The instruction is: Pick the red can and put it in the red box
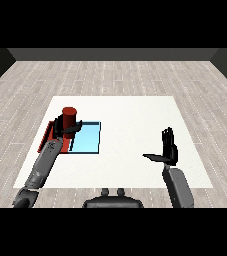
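The red can (69,116) stands upright at the table's left, over the boundary between the two trays. My left hand (65,128) is curled round its lower part, fingers on its right side. The red tray (49,133) shows on both sides of my left forearm, which hides part of it. The light blue tray (87,138) lies just right of the can. My right hand (169,148) is raised over the table's right side, fingers straight up and thumb out to the left, holding nothing.
The white table (130,115) stretches between the trays and my right hand. Its left edge runs close to the red tray. A grey wood floor surrounds the table.
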